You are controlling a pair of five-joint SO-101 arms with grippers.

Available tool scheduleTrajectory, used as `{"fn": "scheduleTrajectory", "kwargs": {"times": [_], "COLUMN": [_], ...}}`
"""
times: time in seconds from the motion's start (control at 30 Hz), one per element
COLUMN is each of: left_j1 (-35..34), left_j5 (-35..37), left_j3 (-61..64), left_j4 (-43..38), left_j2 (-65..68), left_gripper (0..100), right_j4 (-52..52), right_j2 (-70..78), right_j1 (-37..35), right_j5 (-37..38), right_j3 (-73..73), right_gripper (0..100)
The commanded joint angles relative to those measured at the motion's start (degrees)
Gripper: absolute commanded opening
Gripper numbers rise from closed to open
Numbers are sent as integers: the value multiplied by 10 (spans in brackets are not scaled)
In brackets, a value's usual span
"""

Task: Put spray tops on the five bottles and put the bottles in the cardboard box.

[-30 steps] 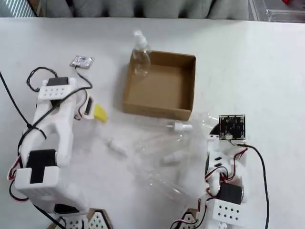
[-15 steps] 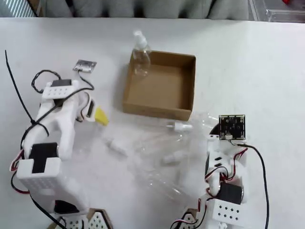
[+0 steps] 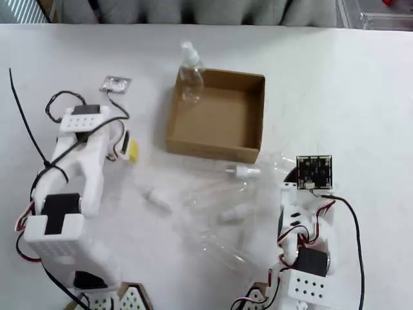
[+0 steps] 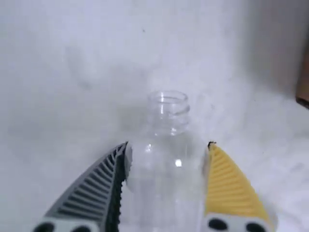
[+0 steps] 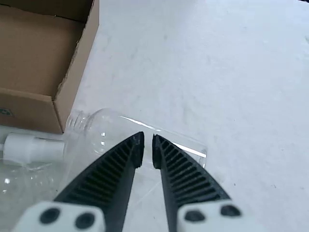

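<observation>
Plainly clear, open-necked plastic bottle

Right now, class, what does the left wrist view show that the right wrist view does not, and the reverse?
Left wrist view, not the right: the left gripper, one grey finger and one yellow, closed against an open-necked bottle.
Right wrist view, not the left: the right gripper, dark-fingered and nearly shut, above a lying bottle, with a white spray top beside its neck, and the open cardboard box.
Shared: the white table, a clear uncapped bottle, perhaps the box, a brown sliver in the left wrist view.
</observation>
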Motion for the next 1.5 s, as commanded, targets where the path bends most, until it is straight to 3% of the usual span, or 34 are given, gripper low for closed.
{"fn": "scheduleTrajectory", "kwargs": {"times": [0.0, 0.23, 0.5, 0.67, 1.0, 1.23, 1.47], "left_j1": [6, -20, -145, -225, -335, -370, -402], "left_j5": [40, 99, 103, 89, 7, -17, -18], "left_j3": [-38, -41, -40, -40, -40, -46, -69], "left_j4": [-9, 41, 72, 70, 68, 70, 72], "left_j2": [-58, -157, -240, -240, -243, -243, -243], "left_gripper": [20, 21, 21, 21, 21, 21, 21], "right_j4": [1, 2, 35, 129, 181, 180, 116], "right_j2": [1, 0, 2, 4, 33, 249, 514], "right_j1": [4, 5, -38, -152, -383, -558, -613], "right_j5": [0, -1, 11, 72, 75, 91, 93], "right_j3": [5, 5, -67, -174, -234, -309, -410], "right_gripper": [16, 16, 17, 17, 17, 31, 111]}}
